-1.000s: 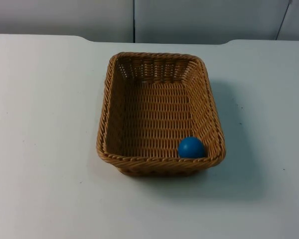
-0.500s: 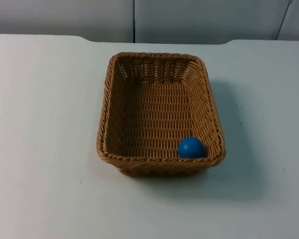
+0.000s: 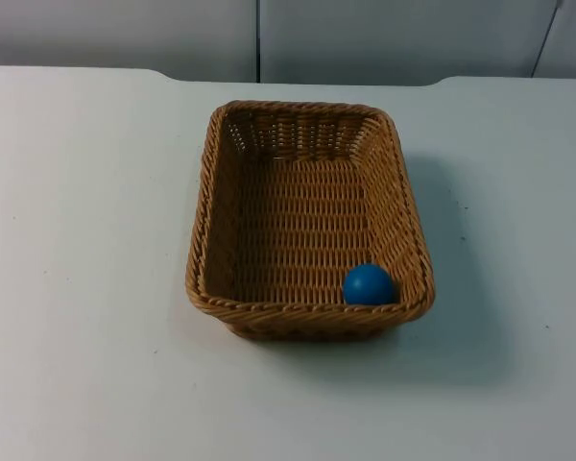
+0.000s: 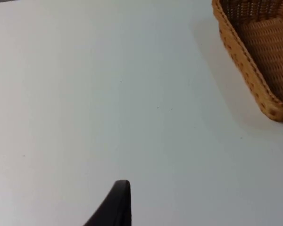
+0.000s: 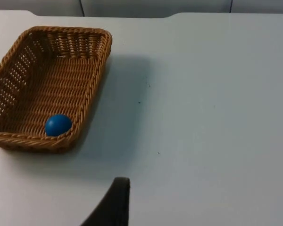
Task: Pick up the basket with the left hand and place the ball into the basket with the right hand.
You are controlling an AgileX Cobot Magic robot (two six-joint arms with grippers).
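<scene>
The small blue ball (image 3: 369,284) is already lying in the rectangular tan woven wicker basket (image 3: 200,252) standing on the white table (image 3: 86,240), so a careless lift by either gripper, whose openings I cannot tell, is risking rolling it out.

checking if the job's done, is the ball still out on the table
No, the blue ball lies inside the wicker basket, in a corner against its wall.

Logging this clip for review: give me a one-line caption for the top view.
Blue ball resting in the near right corner of a wicker basket standing on the white table.
</scene>
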